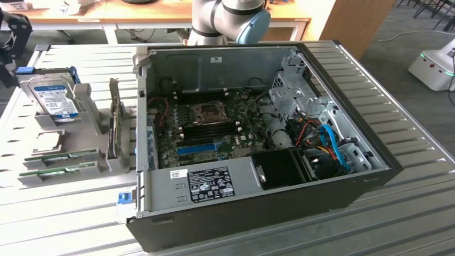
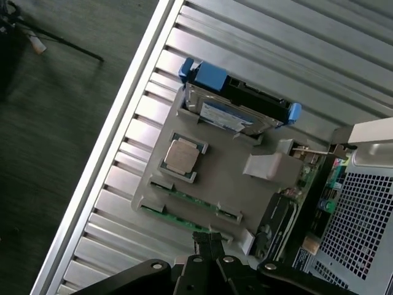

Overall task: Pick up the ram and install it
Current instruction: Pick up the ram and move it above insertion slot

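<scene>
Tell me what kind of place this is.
Probably a robotics lab or workshop: a robot arm behind an open computer case on a ribbed metal table, a holder of loose computer parts beside it, wooden desks beyond.

A ribbed, pale metal worktop spans the scene under even indoor light. Behind it stand light wooden desks and a wooden panel. A grey carpeted floor lies beyond, where a white machine with a green light stands at the exterior view's right.
</scene>
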`<state>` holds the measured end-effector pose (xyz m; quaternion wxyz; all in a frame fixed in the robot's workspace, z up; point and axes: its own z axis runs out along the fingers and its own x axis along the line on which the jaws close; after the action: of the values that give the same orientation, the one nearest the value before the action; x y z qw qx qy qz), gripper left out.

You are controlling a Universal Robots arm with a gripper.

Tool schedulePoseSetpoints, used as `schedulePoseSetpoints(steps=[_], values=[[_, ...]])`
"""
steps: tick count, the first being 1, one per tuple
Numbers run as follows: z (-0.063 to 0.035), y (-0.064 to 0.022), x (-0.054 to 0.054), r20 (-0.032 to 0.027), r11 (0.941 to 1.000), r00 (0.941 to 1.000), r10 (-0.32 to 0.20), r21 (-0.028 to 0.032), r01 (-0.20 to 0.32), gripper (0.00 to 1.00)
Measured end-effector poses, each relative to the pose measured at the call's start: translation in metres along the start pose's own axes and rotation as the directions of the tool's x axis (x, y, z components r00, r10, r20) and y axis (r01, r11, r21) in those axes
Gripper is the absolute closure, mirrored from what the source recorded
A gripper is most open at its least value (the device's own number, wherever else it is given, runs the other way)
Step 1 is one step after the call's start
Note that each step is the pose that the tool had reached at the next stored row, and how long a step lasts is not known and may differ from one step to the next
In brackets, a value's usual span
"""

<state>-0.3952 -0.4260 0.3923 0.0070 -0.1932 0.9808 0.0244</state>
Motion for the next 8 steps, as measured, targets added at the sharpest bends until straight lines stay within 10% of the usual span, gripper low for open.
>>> schedulePoseSetpoints(steps=[8], values=[[0.0001,0.0,0.0,-0.004,0.9959,0.9959,-0.091,-0.0023,0.091,0.89]])
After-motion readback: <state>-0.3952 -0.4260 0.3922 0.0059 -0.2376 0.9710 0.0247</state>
